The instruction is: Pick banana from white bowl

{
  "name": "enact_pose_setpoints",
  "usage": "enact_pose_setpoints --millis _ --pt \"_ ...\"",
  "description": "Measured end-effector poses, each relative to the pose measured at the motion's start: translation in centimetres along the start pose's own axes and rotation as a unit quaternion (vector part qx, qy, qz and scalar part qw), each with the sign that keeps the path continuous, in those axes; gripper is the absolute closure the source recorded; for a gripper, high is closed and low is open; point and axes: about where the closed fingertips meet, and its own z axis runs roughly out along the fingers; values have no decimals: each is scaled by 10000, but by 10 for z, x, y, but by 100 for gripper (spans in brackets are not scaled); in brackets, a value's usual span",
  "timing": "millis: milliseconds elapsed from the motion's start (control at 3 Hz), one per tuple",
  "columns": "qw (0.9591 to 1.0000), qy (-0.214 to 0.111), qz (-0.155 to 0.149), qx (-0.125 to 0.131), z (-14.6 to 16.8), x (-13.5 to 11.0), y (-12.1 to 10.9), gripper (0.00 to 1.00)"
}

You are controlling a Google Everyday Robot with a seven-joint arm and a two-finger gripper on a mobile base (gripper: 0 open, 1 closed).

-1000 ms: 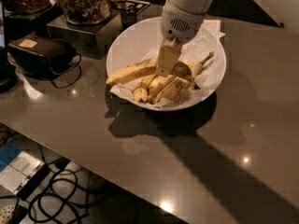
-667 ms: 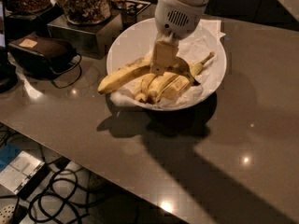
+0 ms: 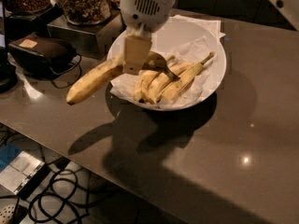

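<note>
Above the white bowl's (image 3: 217,76) nine o'clock rim, the gripper (image 3: 133,56) hangs with jaws closed on the middle of the banana (image 3: 92,81), whose long axis slants toward eight o'clock over the table (image 3: 261,125); the bunch (image 3: 163,81) lies at four o'clock.

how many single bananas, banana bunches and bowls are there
wide round white bowl: 1
long single yellow banana, held by the tool over the bowl's left side: 1
bunch of shorter speckled bananas: 1
total: 3
</note>
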Motion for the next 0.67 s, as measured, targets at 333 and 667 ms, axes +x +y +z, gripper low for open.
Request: enact_pose_setpoints --millis 333,667 --pt "9992 97 -395 -65 5 -29 19 100" --pt "9992 -41 -399 50 5 -36 14 100"
